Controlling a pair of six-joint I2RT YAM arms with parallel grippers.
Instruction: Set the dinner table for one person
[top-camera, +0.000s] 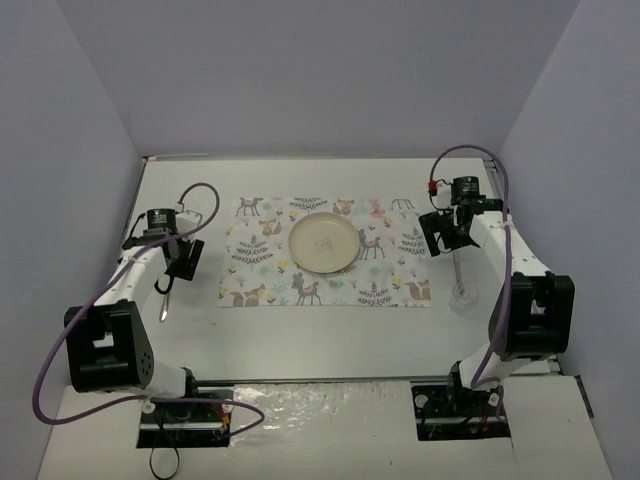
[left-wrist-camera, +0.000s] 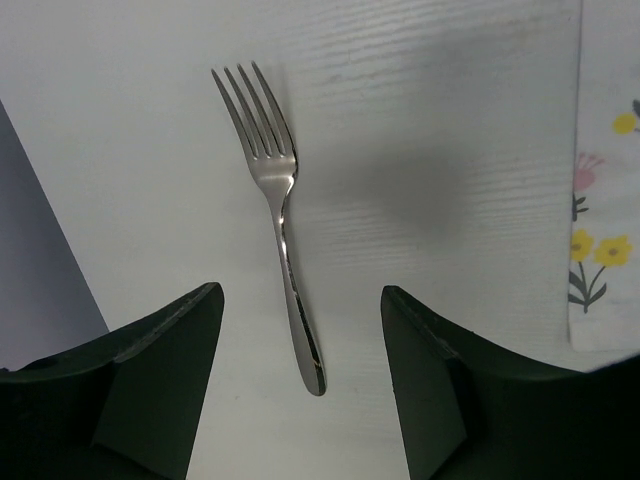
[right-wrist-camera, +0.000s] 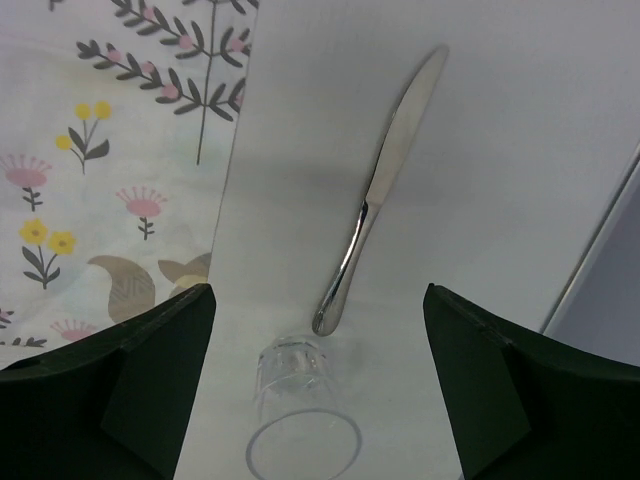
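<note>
Holding left gripper (left-wrist-camera: 300, 295) partly open, gripping nothing, above one fork (left-wrist-camera: 275, 190) lying on the dinner table (top-camera: 330, 330) just left of one placemat (top-camera: 270, 250); holding right gripper (right-wrist-camera: 318, 290) wider open over one knife (right-wrist-camera: 385, 170) and one clear glass (right-wrist-camera: 300, 430) right of it; carrying one plate (top-camera: 323, 243) at the placemat's centre; bending both arms at the elbow, wrists pointing downward

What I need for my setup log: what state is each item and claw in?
Fork: flat on table, ungripped.
Knife: flat on table, ungripped.
Glass: empty; upright or tipped, unclear.
Plate: empty, on placemat.
Placemat: spread flat.
Left claw: partly open, above fork.
Right claw: open, above knife.
</note>
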